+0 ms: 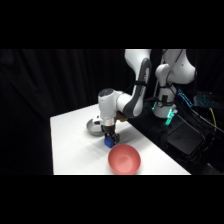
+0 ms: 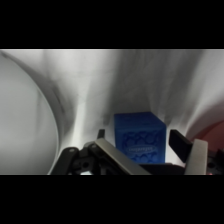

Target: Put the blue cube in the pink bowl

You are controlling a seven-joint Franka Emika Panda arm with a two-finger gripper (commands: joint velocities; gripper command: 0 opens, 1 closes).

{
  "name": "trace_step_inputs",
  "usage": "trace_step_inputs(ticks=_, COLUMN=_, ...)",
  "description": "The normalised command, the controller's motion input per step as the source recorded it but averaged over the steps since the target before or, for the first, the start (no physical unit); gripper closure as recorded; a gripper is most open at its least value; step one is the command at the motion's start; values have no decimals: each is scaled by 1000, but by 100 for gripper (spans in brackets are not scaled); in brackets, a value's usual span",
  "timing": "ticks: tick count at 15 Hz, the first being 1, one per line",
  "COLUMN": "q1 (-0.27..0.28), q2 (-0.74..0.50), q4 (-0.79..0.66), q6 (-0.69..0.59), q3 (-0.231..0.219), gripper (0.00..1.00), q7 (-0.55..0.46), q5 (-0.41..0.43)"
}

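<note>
The white table (image 1: 70, 145) carried everything, with the white arm (image 1: 134, 97) bending down over its middle from the base at the upper right. The pink bowl (image 1: 124, 159) sat upright near the table's front edge, and it seemed to show as a reddish sliver at the right edge of the wrist view. Behind it, partly hidden by the arm's wrist, stood the smaller grey bowl (image 1: 93, 128), whose curved pale side filled the left of the wrist view (image 2: 25, 125). The gripper (image 1: 110, 140) had its jaws spread to either side of the blue cube (image 1: 108, 143); the pads were fully open and not closed on it. The cube (image 2: 140, 139) rested on the table between the two bowls, just behind the pink bowl's rim and outside it.
</note>
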Motion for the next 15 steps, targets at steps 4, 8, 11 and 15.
trace_step_inputs(ticks=4, q1=-4, q2=46, q4=70, q6=153, q3=-45, gripper=42, q7=4, q5=-141)
trace_step_inputs(ticks=8, q1=19, q2=-91, q4=-10, q6=66, q3=-80, gripper=72, q7=46, q5=-152)
trace_step_inputs(ticks=11, q1=8, q2=-222, q4=-42, q6=-108, q3=-50, gripper=76, q7=42, q5=-127)
trace_step_inputs(ticks=15, q1=14, q2=-403, q4=-40, q6=-336, q3=-20, gripper=77, q7=41, q5=-110)
